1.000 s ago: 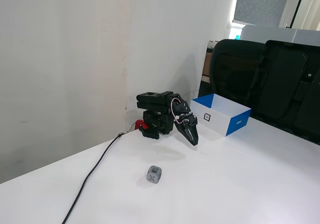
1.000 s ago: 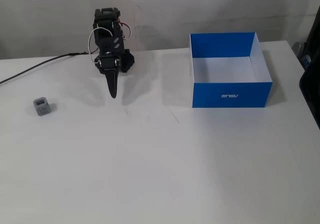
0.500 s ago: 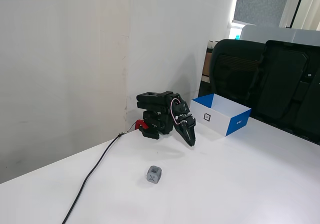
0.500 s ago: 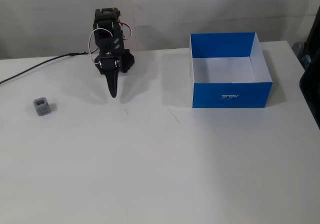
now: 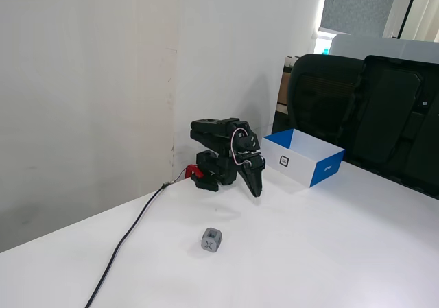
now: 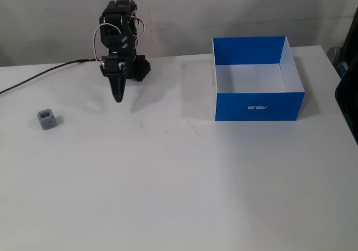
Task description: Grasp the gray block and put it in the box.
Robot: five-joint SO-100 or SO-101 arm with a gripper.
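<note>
The gray block (image 5: 211, 240) (image 6: 47, 119) rests on the white table, an X on the face turned to one fixed view. The box (image 5: 305, 158) (image 6: 258, 105), blue and white outside and inside, stands open and holds nothing. My gripper (image 5: 257, 191) (image 6: 118, 98) is shut, empty, its black fingers pointing down above the table. It hangs between block and box, well apart from both. In a fixed view from the front the block lies left of and below the gripper, with the box far to the right.
A black cable (image 5: 130, 234) (image 6: 39, 76) runs across the table from the arm's base (image 5: 206, 178). A wall stands right behind the arm. Black chairs (image 5: 363, 105) line the table edge beyond the box.
The arm has lifted and swung toward the block's side. The fingertips sit higher and further left in the front fixed view. Block and box have not moved.
</note>
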